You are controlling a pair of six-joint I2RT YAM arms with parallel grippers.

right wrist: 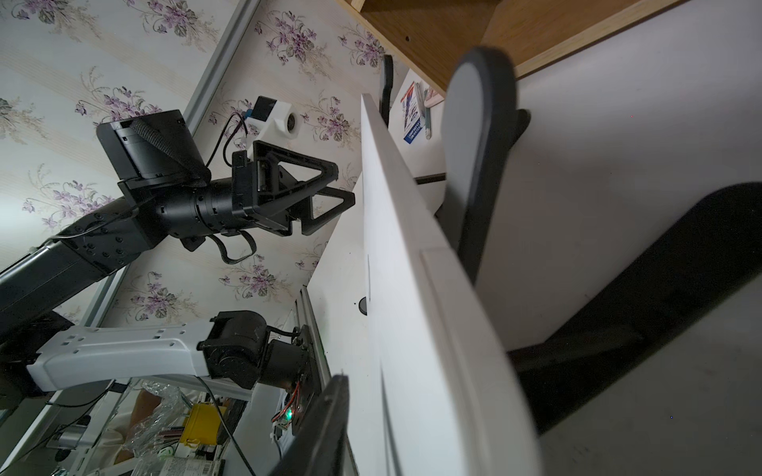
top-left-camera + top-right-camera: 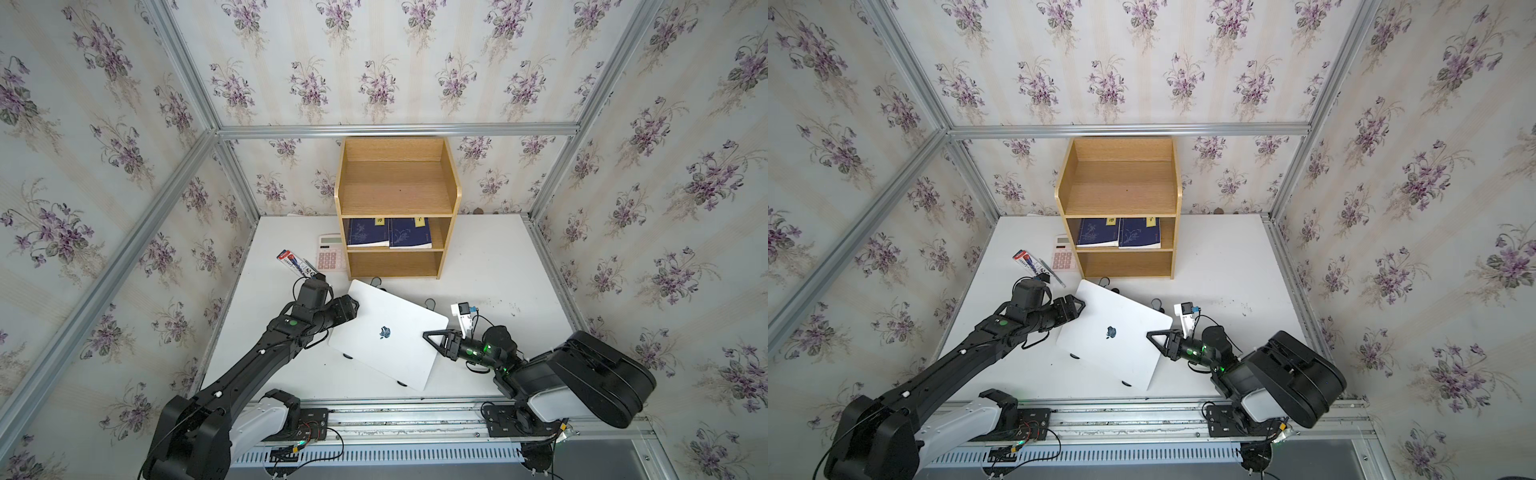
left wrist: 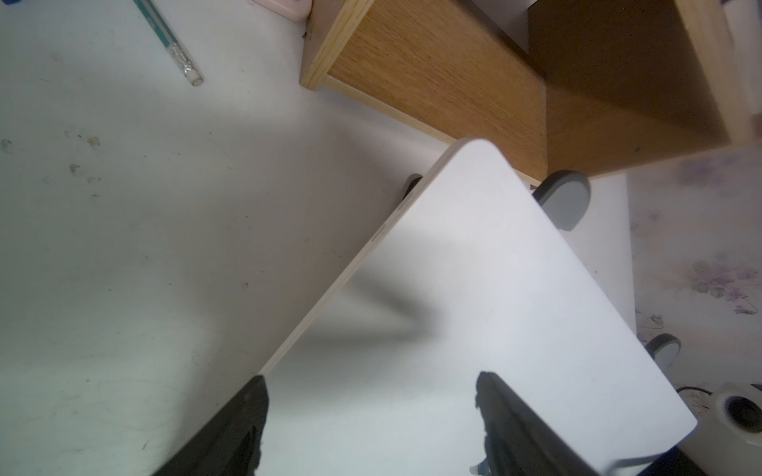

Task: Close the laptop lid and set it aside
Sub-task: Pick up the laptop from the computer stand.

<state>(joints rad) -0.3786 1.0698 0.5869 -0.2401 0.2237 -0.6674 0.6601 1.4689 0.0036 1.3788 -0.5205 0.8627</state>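
Closed laptop (image 2: 388, 332) on black stand (image 1: 478, 165), flanked for lifting aside.
Straddled right edge with right gripper (image 2: 429, 336), clamp unconfirmed; poised left gripper (image 2: 354, 306) wide open, empty, opposite, seemingly as brace.

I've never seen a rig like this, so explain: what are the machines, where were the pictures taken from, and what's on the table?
Two black robot arms with pincer grippers. Two pictures look down from overhead; two come from cameras on the wrists. On the table: a closed laptop on a black stand, a wooden shelf holding blue books, a pink calculator, a pen pack. The left gripper, open, sits at the laptop's edge; the right gripper straddles the opposite edge, grip unclear.
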